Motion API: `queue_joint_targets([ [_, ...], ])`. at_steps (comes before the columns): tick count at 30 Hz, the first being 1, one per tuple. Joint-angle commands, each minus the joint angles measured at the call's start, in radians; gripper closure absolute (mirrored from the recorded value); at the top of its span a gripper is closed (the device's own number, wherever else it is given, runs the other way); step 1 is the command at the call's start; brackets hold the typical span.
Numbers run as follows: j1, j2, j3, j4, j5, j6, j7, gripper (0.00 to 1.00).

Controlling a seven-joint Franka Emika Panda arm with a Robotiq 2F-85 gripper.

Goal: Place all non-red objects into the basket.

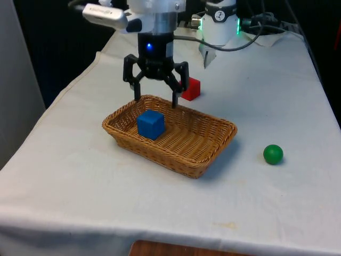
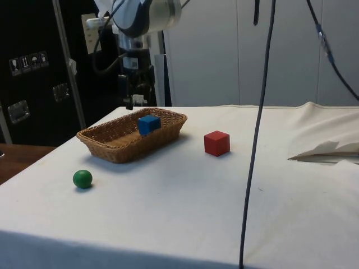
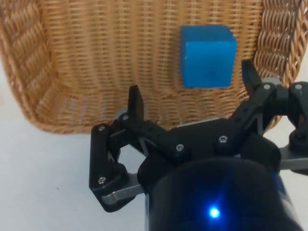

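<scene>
the blue cube (image 1: 151, 124) is lying inside the wicker basket (image 1: 213, 151), toward the front view's left end. the end effector (image 1: 155, 100) is hovering just above that end, its fingers spread apart and gripping nothing. further right, the red cube (image 1: 191, 89) is sitting on the counter (image 1: 64, 176) behind the basket, and the green ball (image 1: 273, 154) is waiting well apart on the far right. judging ahead, the ball is likely rolling away if the fingers are nudging it off-centre, and a low sweep is risking a clipped basket rim.

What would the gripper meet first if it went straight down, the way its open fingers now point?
Probably the wicker basket, at its far rim or the floor just inside. The gripper hangs open over that end, and the blue cube lies slightly off that line, though depth is unclear.
</scene>
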Motion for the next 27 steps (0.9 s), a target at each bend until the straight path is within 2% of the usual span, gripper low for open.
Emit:
queue_joint_targets([
  [1, 0.015, -0.008, -0.009, 0.002, -0.020, -0.018, 0.020, 0.00],
  [2, 0.020, -0.018, -0.007, 0.003, -0.033, -0.029, 0.032, 0.00],
  [3, 0.010, -0.015, 0.001, 0.002, -0.022, -0.017, 0.019, 0.00],
  [4, 0.022, -0.022, -0.006, 0.004, -0.039, -0.033, 0.037, 0.00],
  [5, 0.027, -0.026, -0.005, 0.005, -0.045, -0.038, 0.044, 0.00],
  [8, 0.035, -0.035, -0.001, 0.008, -0.064, -0.052, 0.063, 0.00],
  [9, 0.043, -0.040, 0.002, 0.009, -0.076, -0.059, 0.076, 0.00],
  [11, 0.045, -0.042, 0.003, 0.009, -0.081, -0.062, 0.081, 0.00],
  [12, 0.053, -0.043, 0.007, 0.012, -0.094, -0.066, 0.097, 0.00],
  [13, 0.055, -0.043, 0.009, 0.013, -0.099, -0.068, 0.104, 0.00],
  [14, 0.046, -0.044, 0.016, 0.011, -0.092, -0.058, 0.094, 0.00],
  [15, 0.057, -0.043, 0.011, 0.015, -0.104, -0.069, 0.111, 0.00],
  [23, 0.081, -0.056, 0.027, 0.030, -0.173, -0.106, 0.184, 0.00],
  [24, 0.069, -0.049, 0.034, 0.031, -0.158, -0.092, 0.168, 0.00],
  [25, 0.084, -0.059, 0.029, 0.032, -0.182, -0.112, 0.193, 0.00],
  [27, 0.087, -0.065, 0.034, 0.035, -0.201, -0.125, 0.210, 0.00],
])
